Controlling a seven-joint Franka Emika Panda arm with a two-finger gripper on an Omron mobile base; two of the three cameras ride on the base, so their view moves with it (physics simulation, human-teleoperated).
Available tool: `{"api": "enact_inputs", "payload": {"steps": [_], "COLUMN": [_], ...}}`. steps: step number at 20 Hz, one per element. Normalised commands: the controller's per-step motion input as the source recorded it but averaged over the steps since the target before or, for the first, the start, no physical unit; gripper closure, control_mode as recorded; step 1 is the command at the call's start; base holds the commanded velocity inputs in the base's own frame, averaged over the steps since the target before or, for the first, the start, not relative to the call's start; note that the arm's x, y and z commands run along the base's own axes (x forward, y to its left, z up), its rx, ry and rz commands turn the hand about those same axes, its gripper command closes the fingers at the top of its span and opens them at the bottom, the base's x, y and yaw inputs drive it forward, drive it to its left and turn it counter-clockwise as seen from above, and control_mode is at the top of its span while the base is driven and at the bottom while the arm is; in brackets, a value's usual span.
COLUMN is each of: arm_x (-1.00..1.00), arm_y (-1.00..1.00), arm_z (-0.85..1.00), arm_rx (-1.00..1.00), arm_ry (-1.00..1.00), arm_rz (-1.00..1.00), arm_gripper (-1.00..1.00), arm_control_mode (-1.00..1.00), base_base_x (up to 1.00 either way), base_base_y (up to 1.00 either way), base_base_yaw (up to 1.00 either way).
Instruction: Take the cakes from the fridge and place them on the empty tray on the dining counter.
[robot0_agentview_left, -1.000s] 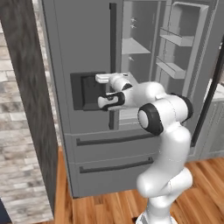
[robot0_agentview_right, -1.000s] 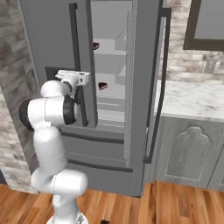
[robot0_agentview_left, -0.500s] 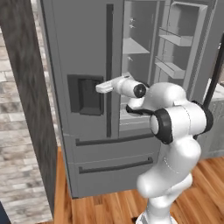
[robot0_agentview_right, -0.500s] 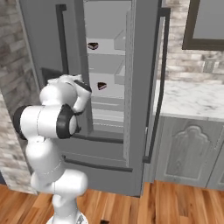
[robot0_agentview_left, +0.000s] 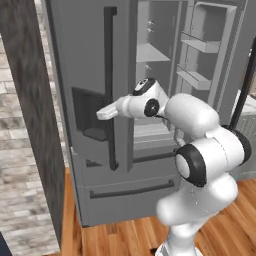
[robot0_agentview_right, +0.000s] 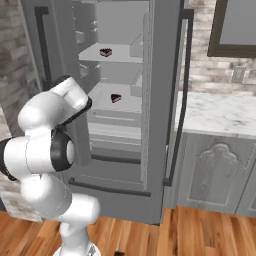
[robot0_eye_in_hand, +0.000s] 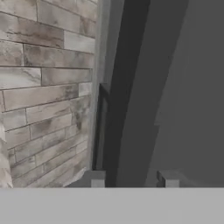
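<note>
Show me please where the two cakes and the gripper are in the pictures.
upper cake (robot0_agentview_right: 105, 52): right base view, middle of the slice on the upper shelf.
lower cake (robot0_agentview_right: 116, 98): right base view, middle of the slice on the lower shelf.
gripper (robot0_eye_in_hand: 130, 178): hand view, between the fingertips.

Both base views flank the open fridge (robot0_agentview_left: 120, 75); hand view faces brick

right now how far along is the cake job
Done: the tall dark-grey fridge has its right door open, so its pale shelves show. In hand: nothing; the gripper holds nothing, its fingertips apart, facing the fridge's dark front. Left: both small dark-brown cake wedges sit on the shelves, one above the other, still to be moved.
</note>
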Motion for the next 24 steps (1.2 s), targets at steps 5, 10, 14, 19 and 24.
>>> {"api": "enact_inputs", "payload": {"steps": [5, 10, 14, 19, 24], "arm_x": [-0.98, -1.0, -1.0, -0.43, 0.28], "arm_y": [0.89, -0.83, -1.0, -1.0, -0.57], "arm_z": [0.08, 0.83, 0.94, 0.48, 0.0], "arm_rx": [-0.08, 0.11, 0.28, 0.41, 0.53], "arm_ry": [-0.03, -0.32, -0.3, 0.0, 0.35], "arm_rz": [0.0, 0.0, 0.01, 0.06, 0.37], "arm_gripper": [1.0, 1.0, 1.0, 1.0, 1.0], "arm_control_mode": [-1.0, -1.0, -1.0, -1.0, -1.0], "base_base_x": [0.0, 0.0, 0.0, 0.0, 0.0], "base_base_y": [0.0, 0.0, 0.0, 0.0, 0.0], "base_base_yaw": [0.0, 0.0, 0.0, 0.0, 0.0]}}
